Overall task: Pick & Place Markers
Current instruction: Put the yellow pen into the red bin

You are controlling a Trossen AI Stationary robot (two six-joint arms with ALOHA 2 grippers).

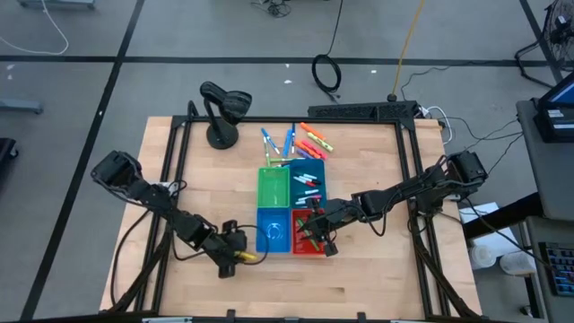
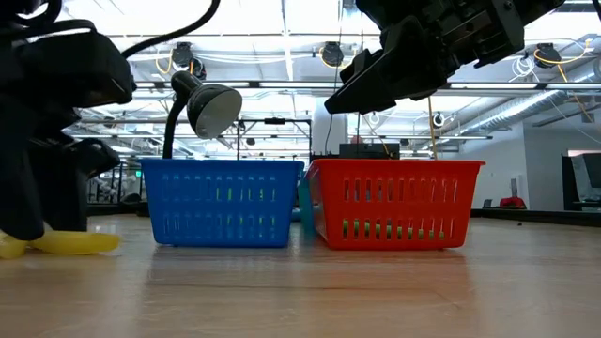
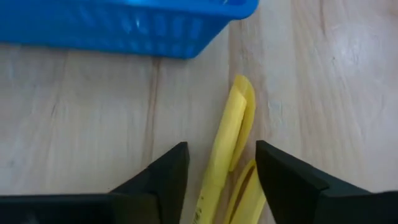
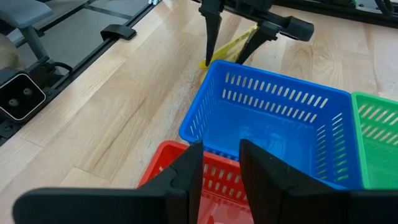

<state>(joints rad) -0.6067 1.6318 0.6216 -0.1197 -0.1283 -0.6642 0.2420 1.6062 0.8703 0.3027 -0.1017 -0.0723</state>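
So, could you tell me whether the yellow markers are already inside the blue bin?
No, the yellow markers lie on the table beside the blue bin, between the left gripper's open fingers.

Wooden bench (image 1: 377,269) with a black frame along its edges. Four bins sit together in a square at the middle: green bin (image 1: 273,186), teal bin (image 1: 308,179), blue bin (image 1: 273,230), red bin (image 1: 308,235). Loose markers (image 1: 296,140) lie behind the bins. A yellow marker (image 1: 246,257) lies just beside the blue bin. A black desk lamp (image 1: 221,136) stands at the far left.
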